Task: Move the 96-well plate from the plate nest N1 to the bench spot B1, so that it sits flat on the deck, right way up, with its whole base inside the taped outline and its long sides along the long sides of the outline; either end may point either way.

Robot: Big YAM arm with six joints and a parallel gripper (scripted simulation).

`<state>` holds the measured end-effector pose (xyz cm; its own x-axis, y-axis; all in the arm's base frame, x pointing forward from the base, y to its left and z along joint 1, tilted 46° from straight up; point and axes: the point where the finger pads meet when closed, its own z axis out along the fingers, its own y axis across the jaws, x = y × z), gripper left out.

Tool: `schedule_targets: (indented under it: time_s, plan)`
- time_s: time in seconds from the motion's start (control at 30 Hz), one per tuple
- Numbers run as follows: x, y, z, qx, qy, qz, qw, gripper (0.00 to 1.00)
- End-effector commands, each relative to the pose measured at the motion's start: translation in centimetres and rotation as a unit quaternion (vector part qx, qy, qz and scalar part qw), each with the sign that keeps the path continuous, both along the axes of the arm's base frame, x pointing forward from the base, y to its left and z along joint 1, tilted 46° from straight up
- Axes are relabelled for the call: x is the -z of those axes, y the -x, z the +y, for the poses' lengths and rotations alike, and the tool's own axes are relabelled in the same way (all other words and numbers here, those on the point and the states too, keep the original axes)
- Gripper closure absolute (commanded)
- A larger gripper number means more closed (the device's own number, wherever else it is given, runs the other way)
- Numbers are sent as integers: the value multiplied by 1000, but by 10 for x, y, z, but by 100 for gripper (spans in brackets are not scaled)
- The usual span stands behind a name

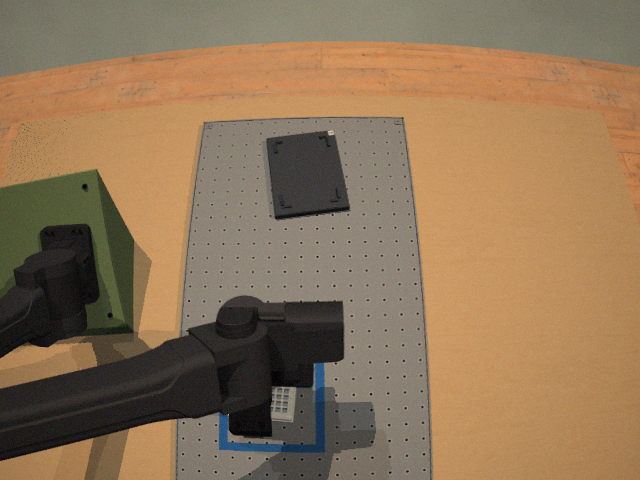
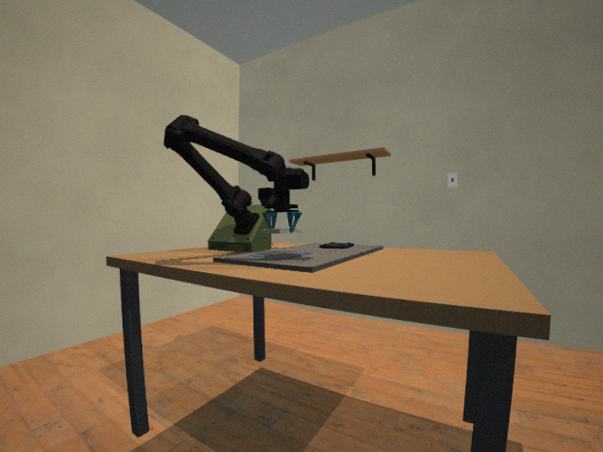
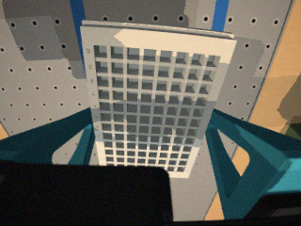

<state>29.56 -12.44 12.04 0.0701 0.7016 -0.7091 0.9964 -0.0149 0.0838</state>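
The white 96-well plate [image 3: 152, 96] hangs right way up between my teal fingers, which grip its two long sides. In the overhead view only a corner of the plate [image 1: 283, 403] shows under the black wrist. My gripper [image 2: 282, 224] holds the plate [image 2: 281, 230] level, clearly above the deck, over the blue taped outline B1. The outline's long sides show as blue strips [image 3: 219, 14] beyond the plate's far end. The dark plate nest N1 [image 1: 307, 173] lies empty at the far end of the deck.
The grey perforated deck [image 1: 305, 289] lies on the wooden table. The green robot base [image 1: 62, 248] stands to the left of the deck. The arm's link [image 1: 118, 387] crosses the deck's near left corner. A wall shelf [image 2: 340, 156] hangs behind.
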Motion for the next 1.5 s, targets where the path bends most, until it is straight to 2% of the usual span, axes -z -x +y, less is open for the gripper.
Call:
schedule_targets:
  time_s: [0.0, 0.03, 0.1, 0.23, 0.3, 0.47, 0.57, 0.6, 0.7, 0.87, 1.0, 1.17, 1.23, 1.47]
  plan:
    - [-2, -3, 4, -12, 0, -2, 1000, 100]
    - [-6, -9, -4, -1, 0, -12, 1000, 100]
    - [4, -3, -6, -1, 0, 0, 1000, 100]
    - [10, -3, -11, -1, 0, 2, 1000, 100]
    - [5, -10, -14, -1, 1, -9, 1000, 100]
    - [18, -4, -20, -1, 0, 2, 1000, 100]
    - [16, -7, -21, -1, 0, -1, 1000, 100]
    - [7, -13, -23, -1, 2, -17, 1000, 100]
    - [23, -5, -26, -1, 0, 2, 1000, 100]
    - [25, -11, -33, -1, 1, -4, 1000, 100]
    - [32, -6, -37, -1, 0, 0, 1000, 100]
    - [31, -10, -41, -1, 2, -7, 1000, 100]
    - [40, -6, -43, -1, 0, 3, 1000, 100]
    - [47, -8, -52, -1, 0, 1, 1000, 100]
